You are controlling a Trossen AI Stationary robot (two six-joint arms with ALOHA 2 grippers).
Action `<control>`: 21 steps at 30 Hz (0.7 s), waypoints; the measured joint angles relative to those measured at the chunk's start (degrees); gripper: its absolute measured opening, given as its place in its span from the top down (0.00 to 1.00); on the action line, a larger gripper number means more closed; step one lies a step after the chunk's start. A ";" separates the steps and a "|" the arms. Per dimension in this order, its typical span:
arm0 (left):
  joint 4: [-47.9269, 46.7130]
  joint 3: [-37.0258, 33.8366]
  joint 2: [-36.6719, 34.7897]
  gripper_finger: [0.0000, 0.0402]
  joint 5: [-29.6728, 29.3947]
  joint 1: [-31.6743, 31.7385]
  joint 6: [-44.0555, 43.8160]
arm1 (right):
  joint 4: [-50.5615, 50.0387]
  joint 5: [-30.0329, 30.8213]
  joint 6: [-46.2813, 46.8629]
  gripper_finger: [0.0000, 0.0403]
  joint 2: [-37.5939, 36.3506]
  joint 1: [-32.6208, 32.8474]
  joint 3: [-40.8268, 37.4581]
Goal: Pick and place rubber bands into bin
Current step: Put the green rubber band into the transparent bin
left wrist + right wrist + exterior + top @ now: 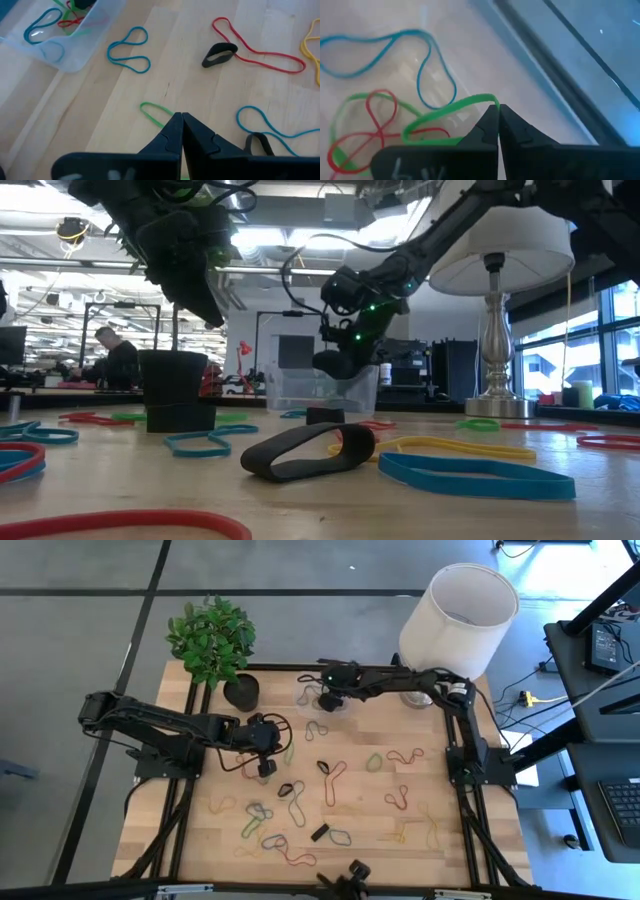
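Note:
The clear bin (312, 698) stands on the table at the far middle. It holds blue (380, 45), red (375, 127) and green rubber bands. My right gripper (498, 112) hangs over it (328, 703) (335, 365), shut on a green band (440, 115). My left gripper (181, 120) is shut at the table's left middle (265, 766), above a green band (152, 111) that lies flat on the wood. I see nothing between its fingers. Other bands lie loose on the table, among them a blue one (129, 50), a red one (260, 52) and a black one (218, 54). My right gripper pinches the end of the green band's loop (482, 100) between its two fingertips. The fingers slant down into the bin from the table's right side. The band trails slack from the tips toward the bin's floor, beside the red and blue bands.
A potted plant (238, 690) stands left of the bin and a white-shaded lamp (455, 615) at the far right corner. Loose bands cover the table's middle and near half, with a black one (310, 452) close to the near edge.

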 joint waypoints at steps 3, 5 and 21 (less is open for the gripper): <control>0.00 0.00 0.00 0.99 0.02 0.00 0.00 | 1.88 0.01 -0.28 1.00 0.00 -0.47 0.00; 0.00 0.00 0.00 0.99 0.04 0.00 0.00 | 3.01 0.02 -1.34 1.00 0.00 -0.53 0.00; -0.01 0.00 0.00 0.99 1.59 0.00 -1.31 | -3.41 -0.64 3.25 0.85 -1.39 1.50 0.08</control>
